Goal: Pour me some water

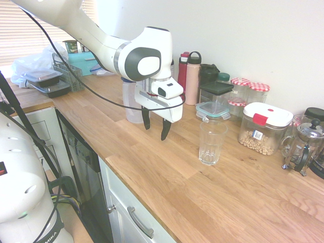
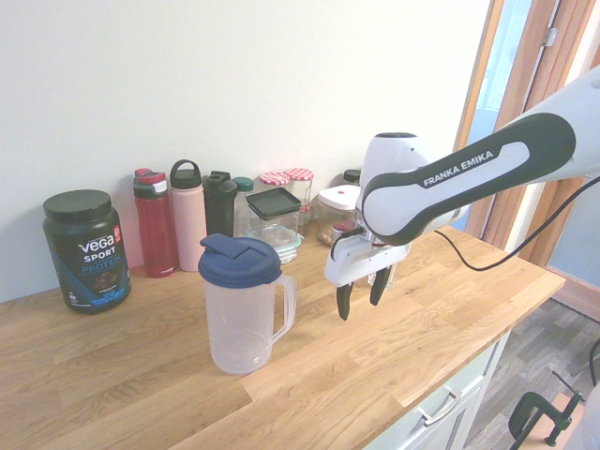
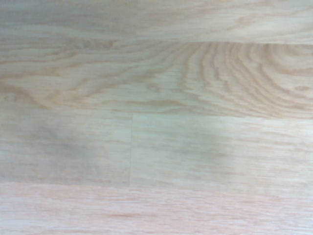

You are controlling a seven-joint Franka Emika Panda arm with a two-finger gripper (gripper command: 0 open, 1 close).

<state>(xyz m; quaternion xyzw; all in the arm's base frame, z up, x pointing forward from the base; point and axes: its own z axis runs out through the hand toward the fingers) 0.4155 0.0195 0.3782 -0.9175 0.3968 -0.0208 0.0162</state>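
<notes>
Clear plastic pitcher [image 2: 242, 314], blue lid, stands upright on the oak bench [image 2: 112, 375], handle turned toward the hand. Looks empty or near empty; water level hard to tell

Empty drinking glass [image 1: 211, 142] upright on the bench, on the far side of the hand from the pitcher

Hand [image 2: 360, 293] hangs above bare wood between the two, pointing straight down, fingers wide, holding nothing. Wrist view: wood grain only

Judgement: pitcher comes first. Its handle lies just beside the hand, long axis vertical, so a sideways approach at handle height seems called for

Bottles, jars and a protein tub [image 2: 85, 249] line the wall behind
</notes>
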